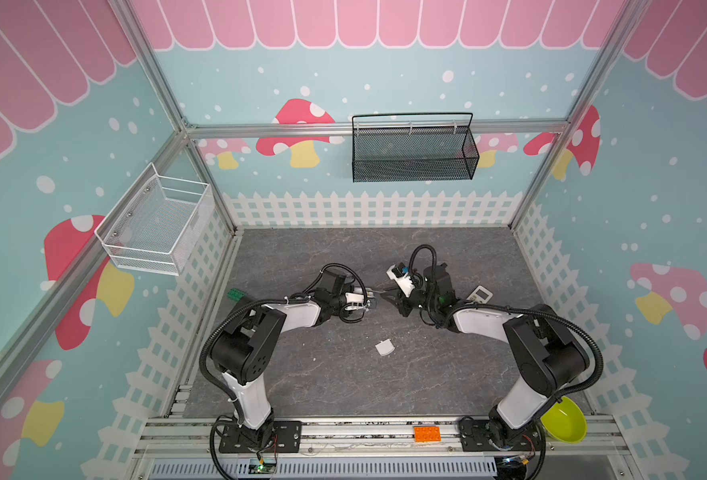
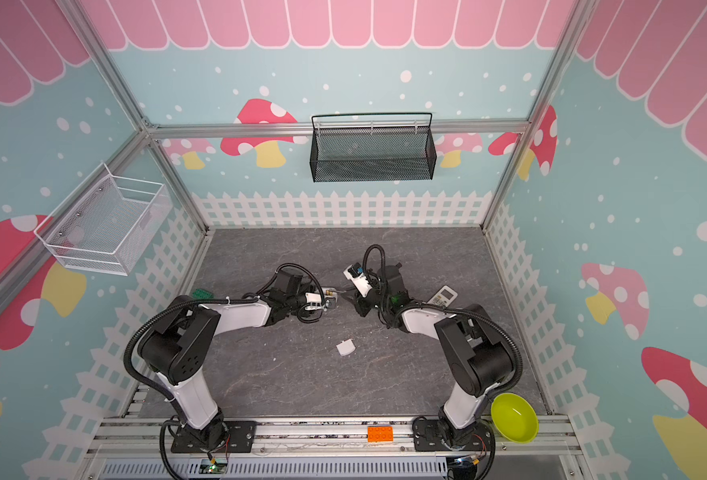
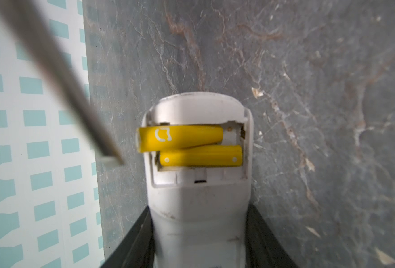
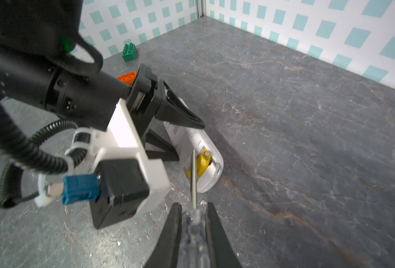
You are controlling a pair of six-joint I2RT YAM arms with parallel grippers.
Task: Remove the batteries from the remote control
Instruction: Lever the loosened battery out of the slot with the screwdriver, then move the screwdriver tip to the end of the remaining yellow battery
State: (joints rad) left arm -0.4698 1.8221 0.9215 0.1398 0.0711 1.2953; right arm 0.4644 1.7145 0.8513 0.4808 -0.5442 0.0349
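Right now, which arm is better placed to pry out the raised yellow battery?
Likely right: the right end effector grips the clear-handled metal screwdriver, tip beside the raised yellow cylindrical battery. The left end effector clamps the white plastic remote control.

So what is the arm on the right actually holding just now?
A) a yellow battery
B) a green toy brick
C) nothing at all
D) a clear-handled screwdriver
D: the right gripper is shut on the clear handle of the screwdriver, whose metal shaft reaches toward the yellow batteries in the open remote control.
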